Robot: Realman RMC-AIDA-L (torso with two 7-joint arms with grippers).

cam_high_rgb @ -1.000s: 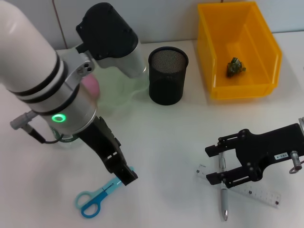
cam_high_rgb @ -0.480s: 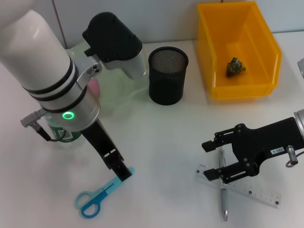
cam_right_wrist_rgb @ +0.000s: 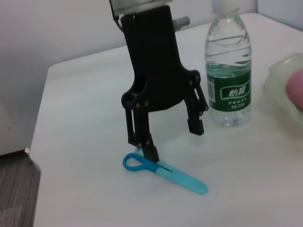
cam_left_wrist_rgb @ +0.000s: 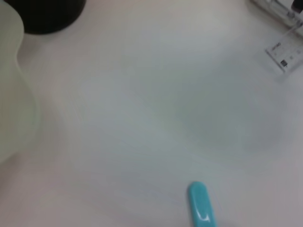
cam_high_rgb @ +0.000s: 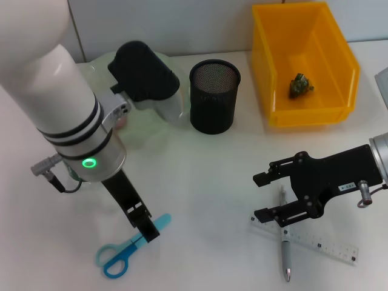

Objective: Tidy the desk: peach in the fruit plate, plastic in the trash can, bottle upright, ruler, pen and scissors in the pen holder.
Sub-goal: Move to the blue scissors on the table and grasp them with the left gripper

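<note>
Head view: the left claw (cam_high_rgb: 147, 225) hangs spread over the blade end of the blue plastic scissors (cam_high_rgb: 129, 248), lying slantwise on the white bench (cam_high_rgb: 200, 176); the right claw (cam_high_rgb: 264, 196) is spread near the silver pen (cam_high_rgb: 285, 251).

Right wrist view: one finger stands at the scissors' pivot, the other well aside.

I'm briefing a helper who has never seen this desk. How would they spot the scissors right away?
Start at the black mesh pen holder near the back of the white desk, then look toward the near edge on the robot's left. The blue-handled scissors lie flat under the open left gripper. They are the only blue item; the pen and clear ruler lie far right.
</note>
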